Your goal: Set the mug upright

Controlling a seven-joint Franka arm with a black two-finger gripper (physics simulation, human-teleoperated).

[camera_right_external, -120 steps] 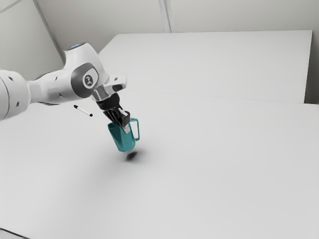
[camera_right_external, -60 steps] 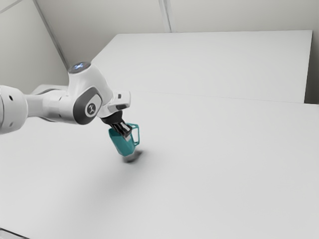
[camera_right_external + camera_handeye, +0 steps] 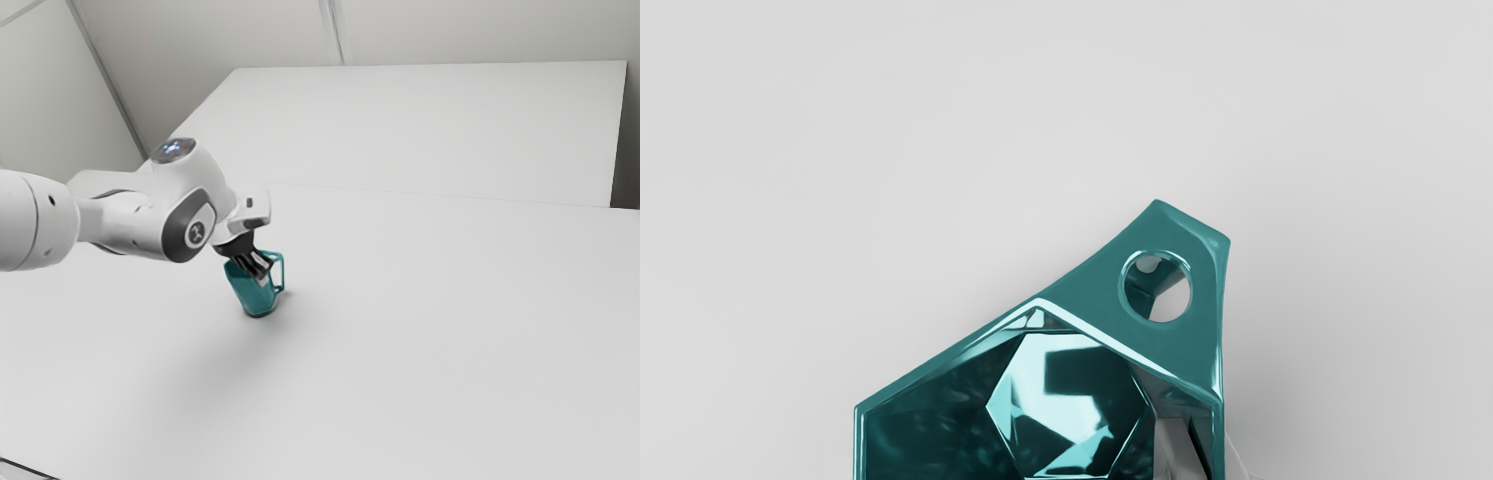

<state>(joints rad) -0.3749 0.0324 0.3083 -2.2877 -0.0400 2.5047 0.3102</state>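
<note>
Mug (image 3: 252, 294), teal, six-sided, leans slightly, base at or near the surface (image 3: 420, 340); jaws (image 3: 263, 275) pinching its side by the handle (image 3: 281, 272). Likely set-down step: level base, then release.

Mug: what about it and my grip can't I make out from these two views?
- Part of the mug's rim: wrist view, cut off by the bottom edge.
- Most of the gripper: wrist view, cut off by the same edge.
- Whether the base sits flat on the table: exterior view, too small; wrist view, the mug's own body hides its underside.
</note>
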